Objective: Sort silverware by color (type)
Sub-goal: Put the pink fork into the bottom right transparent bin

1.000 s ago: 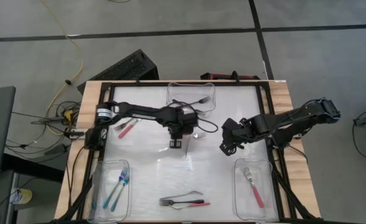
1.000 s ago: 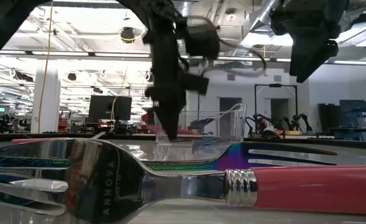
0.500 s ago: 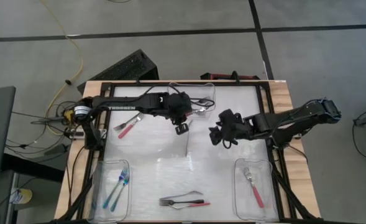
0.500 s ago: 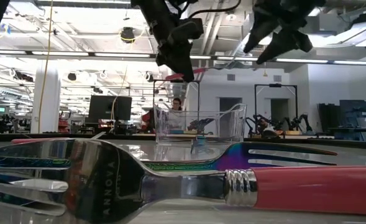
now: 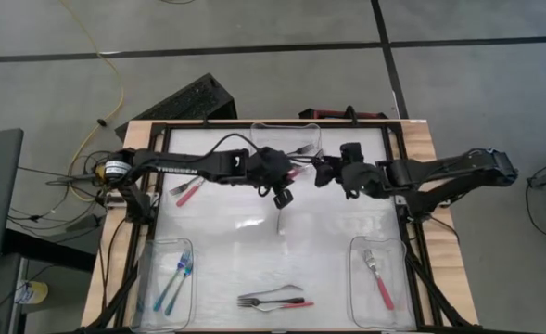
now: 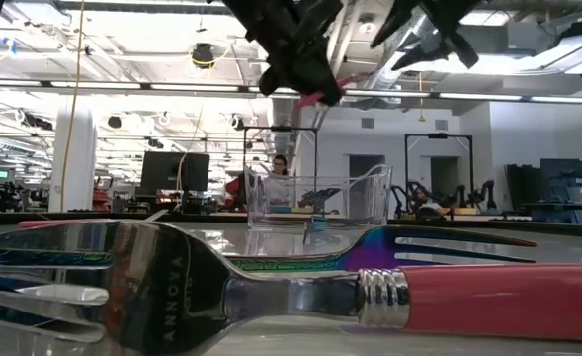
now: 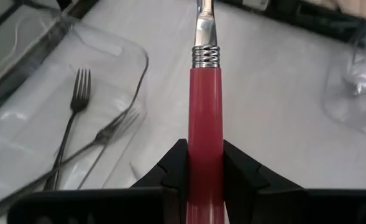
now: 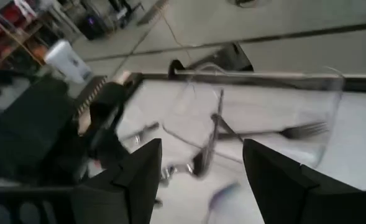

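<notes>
My left gripper (image 5: 285, 176) (image 7: 206, 158) hangs above the table's far middle, shut on a red-handled utensil (image 7: 205, 118) with a silver head. The utensil's pink end (image 6: 316, 98) shows below the gripper in the low view. My right gripper (image 5: 325, 174) (image 8: 200, 171) is open and in the air just right of it, touching nothing. Dark forks (image 7: 77, 134) lie in the far clear bin (image 5: 286, 130). Blue-handled forks (image 5: 178, 276) lie in the near-left bin, and a red-handled fork (image 5: 379, 278) lies in the near-right bin. My left gripper pinches the utensil's red handle (image 7: 206, 146) between its two fingers (image 7: 175, 165). The handle runs along the fingers, with the ringed collar and silver head (image 7: 205, 25) pointing away from the wrist. The utensil is lifted clear of the table.
A red-handled utensil (image 5: 190, 192) lies loose on the white mat at the far left. Some forks (image 5: 273, 299) lie crossed near the table's near edge; they fill the low view's foreground (image 6: 271, 287). The black frame (image 5: 404, 186) borders the mat.
My left gripper has risen from the table's middle and moved toward the far edge, carrying the red-handled utensil and tipping from pointing down to about halfway level. My right gripper has risen and moved toward the far edge and left, closing on the left gripper.
</notes>
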Controlling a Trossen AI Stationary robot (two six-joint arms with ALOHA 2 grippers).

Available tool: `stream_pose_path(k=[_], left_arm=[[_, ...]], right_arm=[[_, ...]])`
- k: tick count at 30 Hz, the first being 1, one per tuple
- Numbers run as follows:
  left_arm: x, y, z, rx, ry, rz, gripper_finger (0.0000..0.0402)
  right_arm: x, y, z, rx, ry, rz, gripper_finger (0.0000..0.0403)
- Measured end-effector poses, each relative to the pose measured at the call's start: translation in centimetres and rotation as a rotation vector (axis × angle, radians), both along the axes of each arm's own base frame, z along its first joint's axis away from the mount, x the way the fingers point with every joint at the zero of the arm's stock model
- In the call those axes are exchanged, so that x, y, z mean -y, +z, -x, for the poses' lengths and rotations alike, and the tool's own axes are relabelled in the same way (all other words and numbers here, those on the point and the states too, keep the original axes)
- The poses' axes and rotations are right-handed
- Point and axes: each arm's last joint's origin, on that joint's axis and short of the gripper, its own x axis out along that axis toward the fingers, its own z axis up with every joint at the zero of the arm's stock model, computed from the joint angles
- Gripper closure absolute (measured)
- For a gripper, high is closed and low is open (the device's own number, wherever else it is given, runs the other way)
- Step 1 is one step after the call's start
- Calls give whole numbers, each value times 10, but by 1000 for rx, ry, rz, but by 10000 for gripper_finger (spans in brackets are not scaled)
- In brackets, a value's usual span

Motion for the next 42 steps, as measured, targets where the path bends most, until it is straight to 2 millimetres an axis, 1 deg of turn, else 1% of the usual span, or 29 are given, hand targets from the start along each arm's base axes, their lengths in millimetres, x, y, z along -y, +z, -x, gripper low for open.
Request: stream_pose_path(k=[5,8,9,11,12,14,15,16,18,21,24,26,28,30,32,33,35,39,42], left_arm=[[6,3,-2,30,-4,-12,355],[8,4,-2,33,-8,-12,355],[9,4,-2,32,-6,-8,355],[9,3,-1,33,3,3,355],[9,3,-1,34,2,9,355],[9,3,-1,35,0,12,351],[9,3,-1,35,0,13,339],[9,3,-1,34,-1,13,320],[9,3,-2,37,-4,14,273],[9,7,4,10,-38,33,201],[7,17,17,-23,-115,50,147],[4,26,28,-44,-145,75,124],[-1,33,38,-57,-166,94,114],[-10,40,50,-75,-143,101,111],[-20,48,62,-79,-108,100,113],[-25,51,69,-86,-88,100,114],[-36,52,85,-101,-46,108,118],[-53,47,121,-76,47,130,123],[-59,35,143,-49,124,160,123]], right_arm=[[10,-7,-6,-28,-37,7,155],[12,-6,-11,-19,-35,20,172],[12,-7,-11,-30,-32,23,186],[12,-8,-11,-41,-19,29,232],[11,-8,-11,-44,-6,30,264],[11,-7,-11,-55,35,29,340],[10,-6,-10,-54,58,25,368],[9,-4,-10,-60,96,30,379],[8,-4,-7,-86,147,11,380],[6,-4,8,-168,275,-33,380],[5,2,34,-239,414,-97,380],[0,9,49,-225,546,-136,380],[-7,13,65,-234,691,-203,380],[-17,15,78,-235,770,-287,380],[-26,11,93,-295,767,-379,380],[-31,7,98,-342,760,-417,380],[-44,4,104,-377,763,-469,380],[-71,-19,110,-424,769,-564,380],[-88,-46,114,-471,733,-643,380]])
